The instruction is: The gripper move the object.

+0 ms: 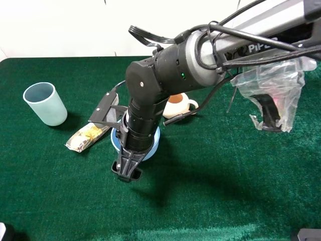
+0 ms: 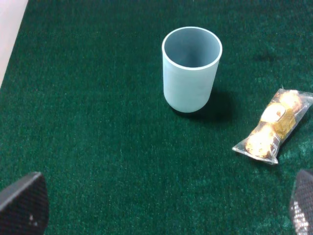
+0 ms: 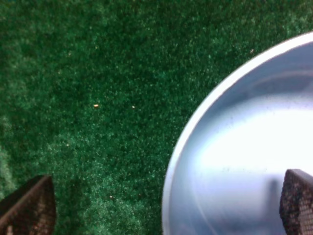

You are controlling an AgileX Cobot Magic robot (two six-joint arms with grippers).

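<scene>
Right wrist view: my right claw is spread astride the bowl's rim, one finger inside, one over the cloth.

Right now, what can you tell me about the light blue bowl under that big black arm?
The bowl is round, light blue plastic by its look, with a pale inside. It sits upright on the green cloth, mostly hidden by the arm. The right gripper has its jaws open astride the rim, one inside, one outside; contact cannot be told.
</scene>
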